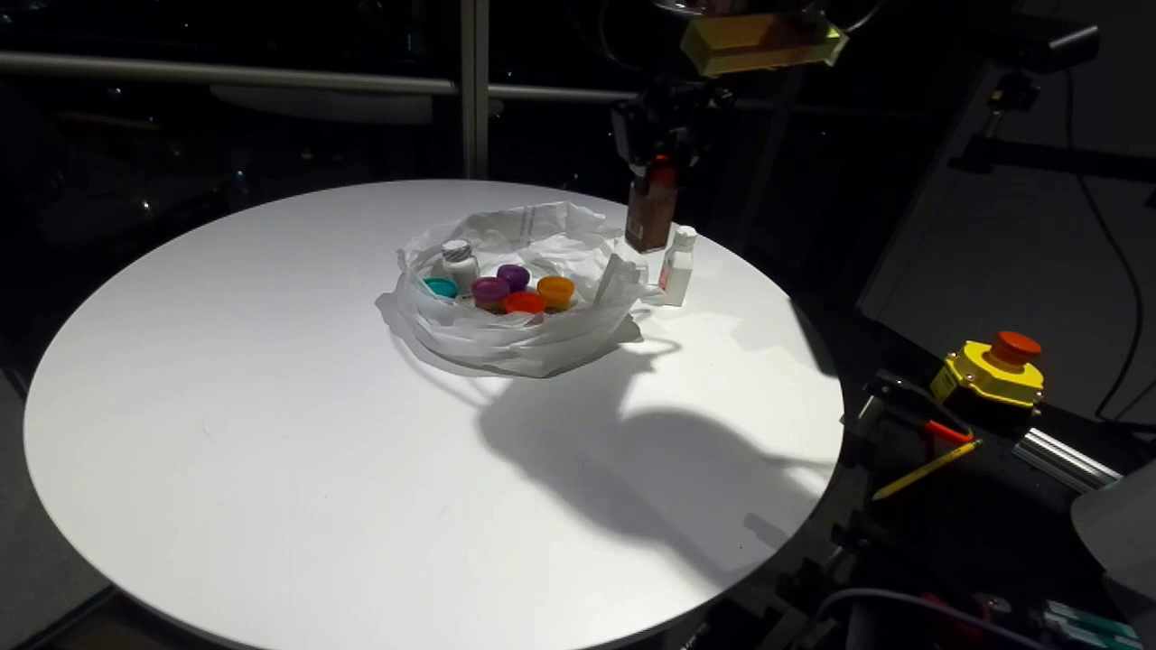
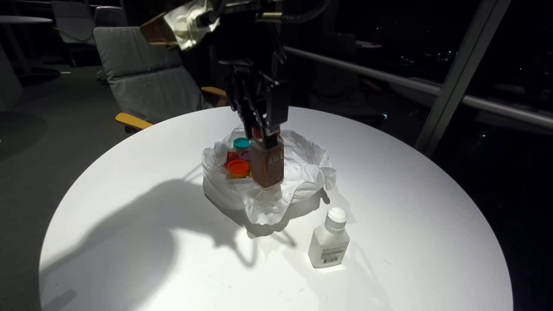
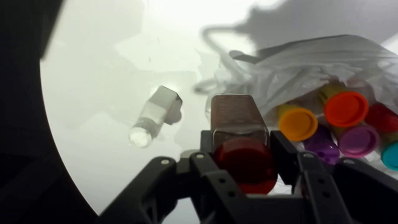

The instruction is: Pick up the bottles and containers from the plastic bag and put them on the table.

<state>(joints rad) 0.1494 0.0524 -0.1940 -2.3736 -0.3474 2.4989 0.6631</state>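
Observation:
My gripper (image 3: 238, 146) is shut on a brown square bottle (image 3: 234, 112) at its red cap. The bottle hangs upright in the air near the bag's edge, also seen in both exterior views (image 1: 650, 217) (image 2: 268, 166). The open white plastic bag (image 1: 542, 348) lies on the table. In it are tubs with orange (image 3: 297, 123), red-orange (image 3: 345, 108), pink-purple (image 3: 359, 141) and teal (image 3: 390, 155) lids, a dark purple container (image 3: 321, 146), a red item (image 2: 232, 157) and a small white bottle (image 1: 461, 266). A white square bottle (image 2: 330, 244) stands on the table beside the bag.
The round white table (image 1: 271, 451) has its edge close to the white bottle, at the left of the wrist view. A grey chair (image 2: 142, 73) stands behind the table. A yellow emergency stop box (image 1: 993, 375) sits off the table.

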